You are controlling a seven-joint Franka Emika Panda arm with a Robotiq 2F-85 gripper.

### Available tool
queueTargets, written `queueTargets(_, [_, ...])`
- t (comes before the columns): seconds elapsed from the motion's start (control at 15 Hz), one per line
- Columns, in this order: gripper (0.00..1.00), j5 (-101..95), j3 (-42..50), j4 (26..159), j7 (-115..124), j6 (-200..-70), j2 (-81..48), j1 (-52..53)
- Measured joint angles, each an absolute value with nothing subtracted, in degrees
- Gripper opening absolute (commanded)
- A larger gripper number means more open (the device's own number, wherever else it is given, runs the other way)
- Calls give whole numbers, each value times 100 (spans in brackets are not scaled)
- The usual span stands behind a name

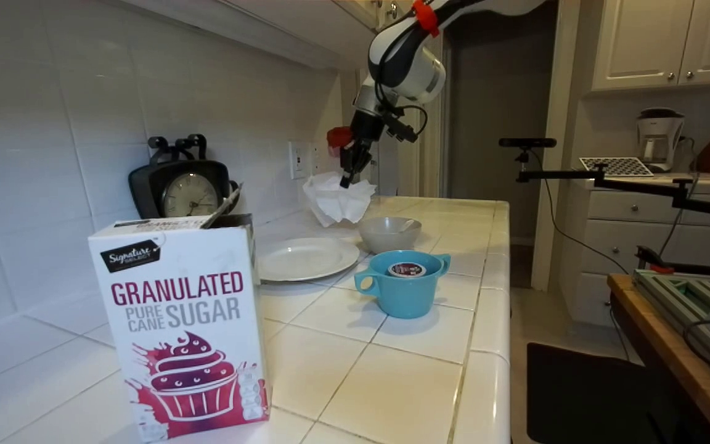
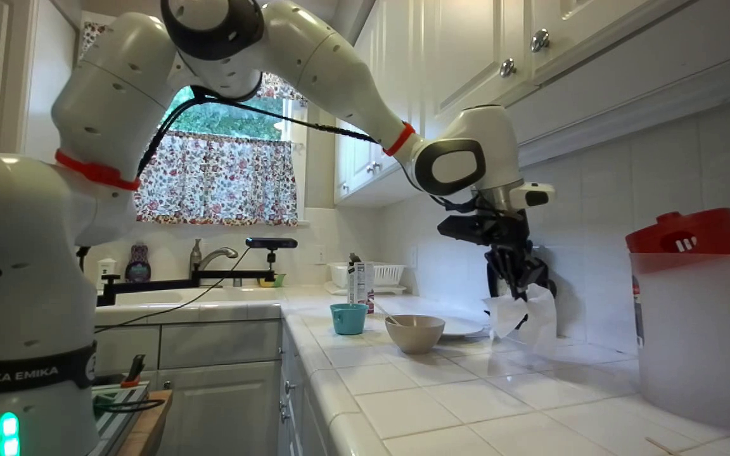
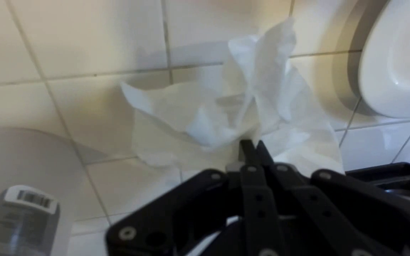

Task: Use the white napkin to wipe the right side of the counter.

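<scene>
Sugar box stood nearest in an exterior view, then teal cup, then plate. Past these, gripper pinched the white napkin over the counter, contact with it unclear. Napkin looked light, limp, tearable; its bunched middle seemed the right hold.

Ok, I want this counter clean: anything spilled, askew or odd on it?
No spill shows. The white cardboard sugar box on the glossy white-tiled counter has a top flap sticking up, as if left open. A thin tan stick-like piece, cut off by an exterior view's edge, also lies there, like stray litter.
</scene>
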State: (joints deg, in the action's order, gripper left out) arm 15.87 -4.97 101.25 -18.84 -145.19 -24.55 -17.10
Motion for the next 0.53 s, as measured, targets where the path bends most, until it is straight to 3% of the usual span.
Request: queueTargets(0.53, [0,1827,-794,10116,-2794,-14547,-2864,-1873])
